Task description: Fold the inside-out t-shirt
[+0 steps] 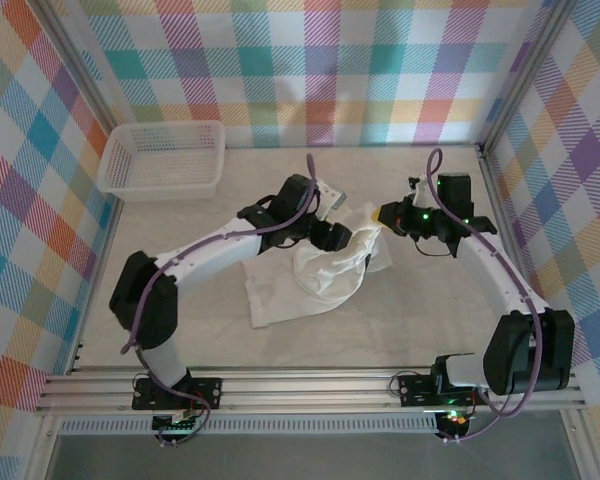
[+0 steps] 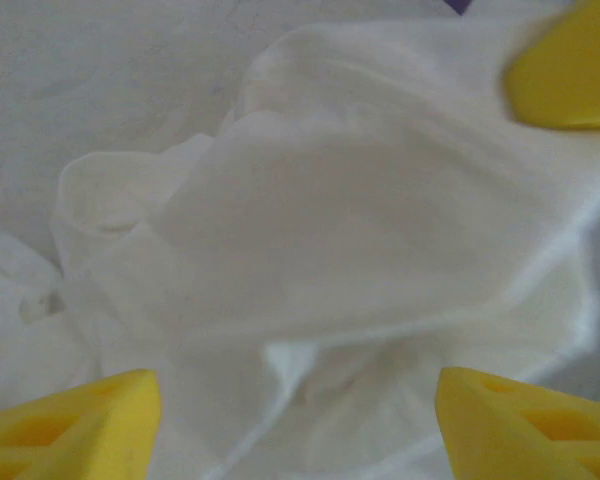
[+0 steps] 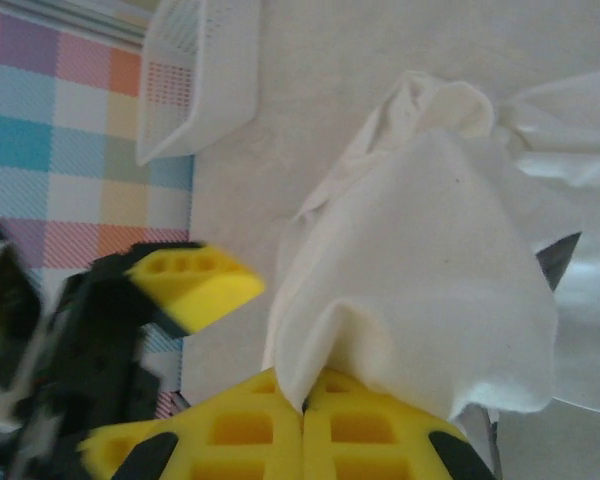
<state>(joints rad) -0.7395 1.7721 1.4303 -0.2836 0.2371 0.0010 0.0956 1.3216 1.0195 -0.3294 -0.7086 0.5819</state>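
The inside-out t-shirt (image 1: 320, 272) is a white, crumpled heap in the middle of the table, with one part pulled up toward the right. My right gripper (image 1: 385, 215) is shut on a fold of that raised cloth, and its yellow fingers (image 3: 380, 430) meet with fabric (image 3: 430, 260) pinched between them. My left gripper (image 1: 346, 238) hovers close over the shirt just left of the right one. It is open in the left wrist view (image 2: 300, 430), with its fingertips (image 2: 75, 425) far apart and loose white fabric (image 2: 360, 220) spread below them.
A white mesh basket (image 1: 163, 160) stands at the back left of the table and also shows in the right wrist view (image 3: 205, 70). Checked walls close in the back and both sides. Bare tabletop (image 1: 380, 330) lies in front of the shirt.
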